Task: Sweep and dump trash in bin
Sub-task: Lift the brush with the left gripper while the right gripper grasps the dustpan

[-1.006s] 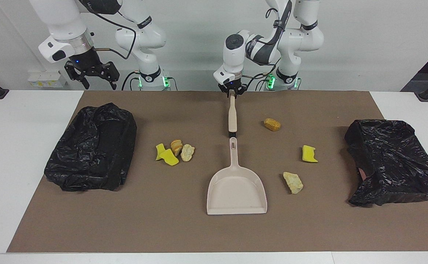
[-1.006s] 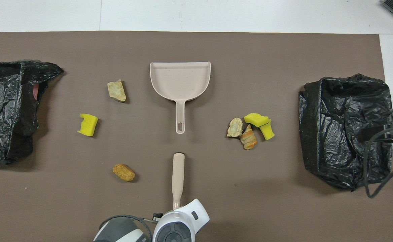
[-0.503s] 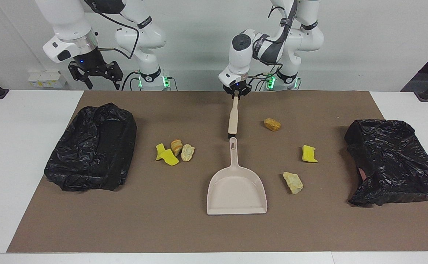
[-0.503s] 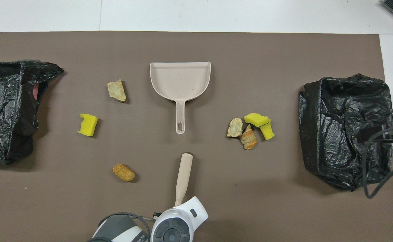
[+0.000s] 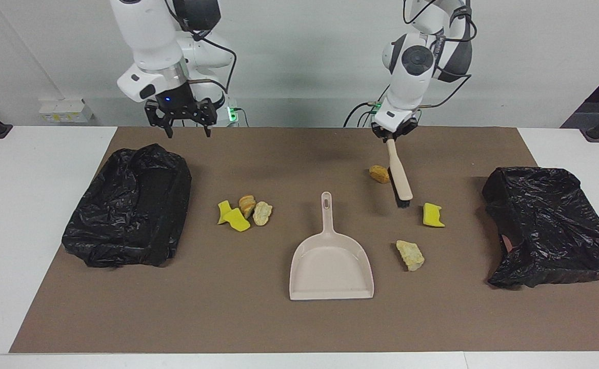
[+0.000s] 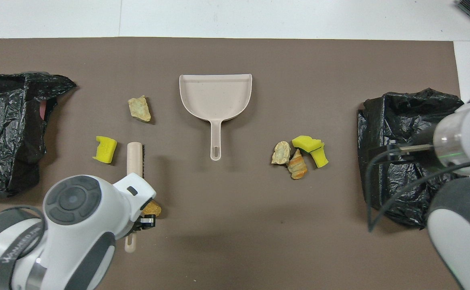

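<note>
The left gripper [image 5: 395, 134], fingers pinching the beige hand brush [image 5: 399, 177], held its long axis running away from the robots, bristles just beside the golden-brown lump [image 5: 380, 173]; the beige plastic dustpan [image 5: 330, 264] lay toward the table's middle. The right gripper [image 5: 182, 122] was moving, fingers spread.

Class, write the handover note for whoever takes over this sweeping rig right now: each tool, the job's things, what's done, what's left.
Left tool: shut on the brush, its head beside the brown lump.
Right tool: open, holding nothing, over the mat near one black bag.
Dustpan: mid-mat, empty.
Trash: three pieces toward the left arm's end, a cluster toward the right arm's.
Done: brush picked up.
Left: all sweeping and dumping.
</note>
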Controlling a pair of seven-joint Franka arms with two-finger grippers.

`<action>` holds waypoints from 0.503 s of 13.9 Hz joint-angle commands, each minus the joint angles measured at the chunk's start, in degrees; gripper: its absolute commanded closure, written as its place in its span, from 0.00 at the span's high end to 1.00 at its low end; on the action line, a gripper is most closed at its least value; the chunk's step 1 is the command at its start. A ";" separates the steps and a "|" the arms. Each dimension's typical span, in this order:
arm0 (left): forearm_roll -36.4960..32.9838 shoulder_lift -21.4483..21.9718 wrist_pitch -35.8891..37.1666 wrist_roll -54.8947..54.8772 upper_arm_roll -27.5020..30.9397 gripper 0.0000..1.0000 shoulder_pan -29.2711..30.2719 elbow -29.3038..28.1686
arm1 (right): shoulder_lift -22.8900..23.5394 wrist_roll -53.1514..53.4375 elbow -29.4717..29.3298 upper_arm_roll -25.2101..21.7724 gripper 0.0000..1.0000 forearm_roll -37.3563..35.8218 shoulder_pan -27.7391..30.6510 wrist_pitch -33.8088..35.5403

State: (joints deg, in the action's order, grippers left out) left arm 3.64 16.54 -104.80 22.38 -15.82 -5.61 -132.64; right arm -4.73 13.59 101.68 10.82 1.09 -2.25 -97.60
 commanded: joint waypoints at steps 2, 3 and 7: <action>-6.34 -3.96 -8.48 -4.16 12.88 0.00 -1.07 0.45 | 9.53 13.62 -2.97 9.19 1.00 -1.17 0.15 -6.01; -9.14 -6.32 -9.71 -5.93 14.31 0.00 -0.99 1.67 | 12.95 17.92 -4.11 12.53 1.00 -3.44 0.06 -7.59; -12.16 -13.11 -13.93 -9.28 17.75 0.00 -0.20 2.85 | 26.50 31.40 -12.19 22.74 1.00 -13.03 0.14 -13.73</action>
State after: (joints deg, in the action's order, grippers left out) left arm -7.16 6.09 -116.77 14.38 1.52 -5.59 -130.14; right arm 14.90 41.82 96.16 30.10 -9.10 -2.92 -110.48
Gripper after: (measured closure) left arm 0.731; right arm 0.000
